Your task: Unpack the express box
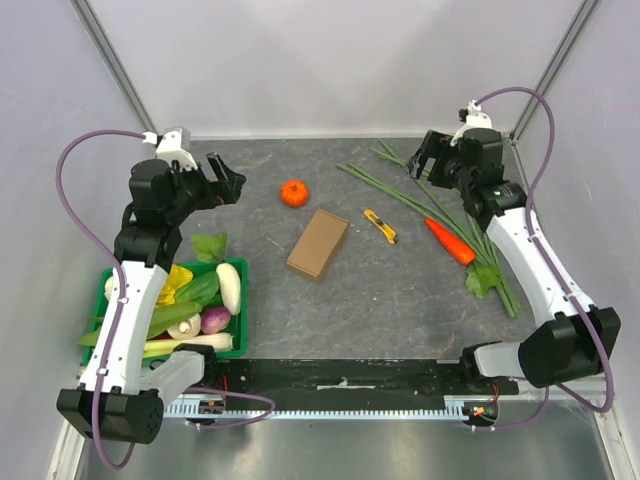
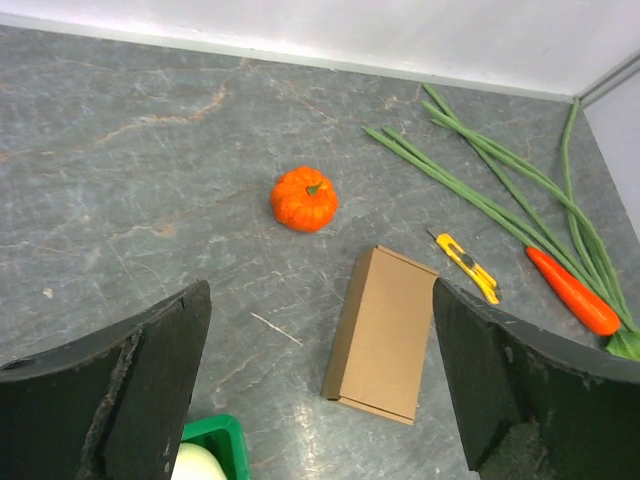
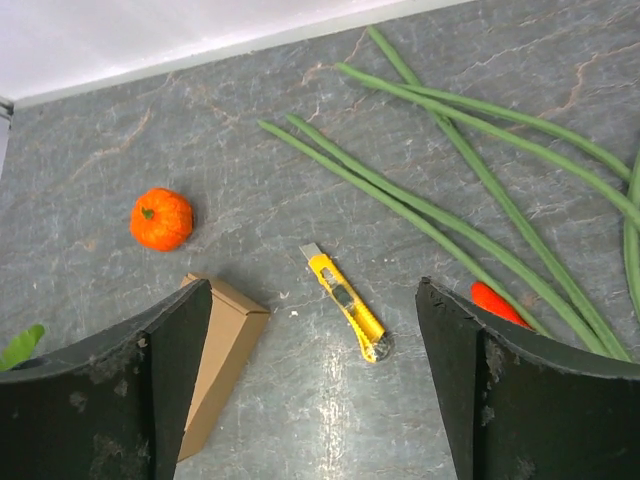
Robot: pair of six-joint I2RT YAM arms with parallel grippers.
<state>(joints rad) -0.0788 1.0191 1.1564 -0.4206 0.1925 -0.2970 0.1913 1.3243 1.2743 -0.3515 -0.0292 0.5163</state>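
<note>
The express box (image 1: 318, 244) is a flat brown carton lying shut in the middle of the table; it also shows in the left wrist view (image 2: 383, 333) and partly behind a finger in the right wrist view (image 3: 222, 345). A yellow utility knife (image 1: 379, 226) (image 3: 346, 314) (image 2: 466, 265) lies just right of it. My left gripper (image 1: 228, 187) (image 2: 320, 385) hovers open at the back left, high above the table, with nothing between its fingers. My right gripper (image 1: 424, 157) (image 3: 313, 385) hovers open at the back right, also empty.
A small orange pumpkin (image 1: 293, 193) (image 2: 304, 199) (image 3: 161, 218) sits behind the box. Long green stalks (image 1: 440, 205) (image 3: 470, 180) and a carrot (image 1: 450, 241) (image 2: 574, 291) lie at the right. A green crate (image 1: 240, 305) full of vegetables stands at the front left.
</note>
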